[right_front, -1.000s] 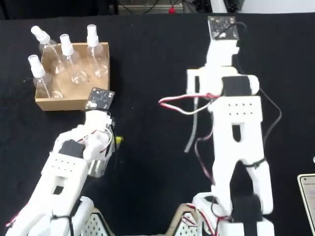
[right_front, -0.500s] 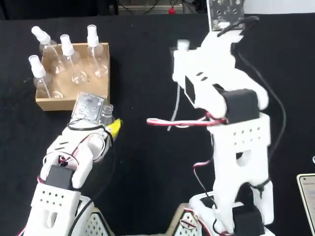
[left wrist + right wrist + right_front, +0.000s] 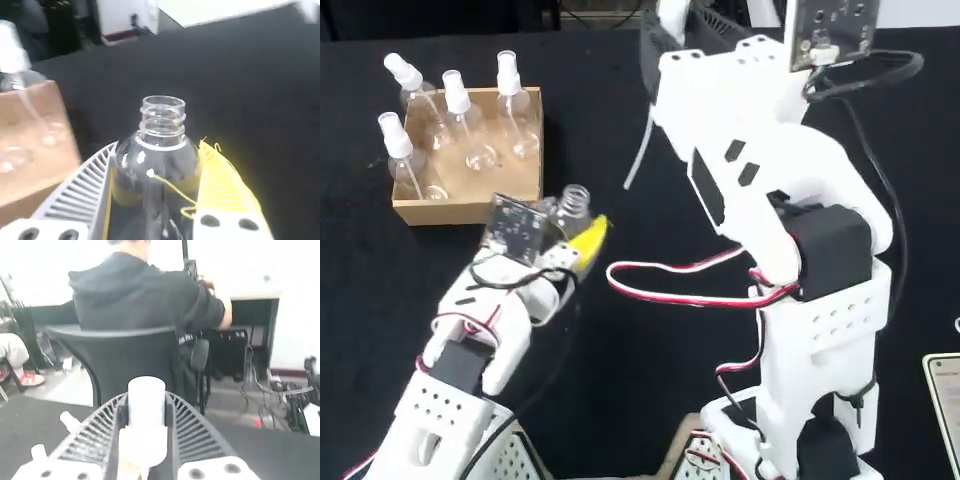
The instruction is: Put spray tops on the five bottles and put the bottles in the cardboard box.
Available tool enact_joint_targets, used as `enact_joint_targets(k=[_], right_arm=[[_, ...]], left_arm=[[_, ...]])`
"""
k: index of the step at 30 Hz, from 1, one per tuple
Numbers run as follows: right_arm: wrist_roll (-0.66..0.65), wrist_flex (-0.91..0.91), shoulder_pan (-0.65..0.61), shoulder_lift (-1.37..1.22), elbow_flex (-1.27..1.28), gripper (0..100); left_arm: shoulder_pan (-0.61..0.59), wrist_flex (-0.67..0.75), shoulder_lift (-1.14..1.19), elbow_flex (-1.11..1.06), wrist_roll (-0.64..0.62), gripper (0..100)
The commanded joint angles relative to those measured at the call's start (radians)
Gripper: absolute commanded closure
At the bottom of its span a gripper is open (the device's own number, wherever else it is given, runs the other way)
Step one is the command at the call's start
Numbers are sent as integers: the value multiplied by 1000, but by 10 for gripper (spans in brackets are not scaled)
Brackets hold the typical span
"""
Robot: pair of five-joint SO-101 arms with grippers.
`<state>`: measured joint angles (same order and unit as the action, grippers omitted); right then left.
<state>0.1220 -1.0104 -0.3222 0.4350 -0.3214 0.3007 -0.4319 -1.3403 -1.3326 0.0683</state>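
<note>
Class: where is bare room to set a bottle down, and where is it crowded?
Bare table: between the cardboard box and the right arm; in front of the box, beside the left arm. Crowded: the box with four capped bottles; its corner, where the left gripper holds the open bottle.

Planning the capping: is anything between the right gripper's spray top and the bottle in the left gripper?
Nothing visible does: just black table between the spray top in the right gripper and the open-necked bottle in the left gripper.
</note>
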Motion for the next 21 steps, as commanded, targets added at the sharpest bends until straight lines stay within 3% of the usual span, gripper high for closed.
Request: enact_joint_targets(k=[1, 8, 11, 18, 21], right_arm=[[9, 98, -14, 30, 31, 987], [9, 173, -15, 31, 104, 987], [9, 175, -15, 31, 124, 987], [8, 175, -15, 38, 165, 987], [8, 175, -15, 38, 165, 987]], left_arm=[[58, 26, -15, 7, -5, 959], [44, 52, -15, -7, -5, 959], [25, 161, -15, -61, -9, 959], [-27, 583, -15, -262, -11, 959], [-21, 601, -15, -280, -11, 959]])
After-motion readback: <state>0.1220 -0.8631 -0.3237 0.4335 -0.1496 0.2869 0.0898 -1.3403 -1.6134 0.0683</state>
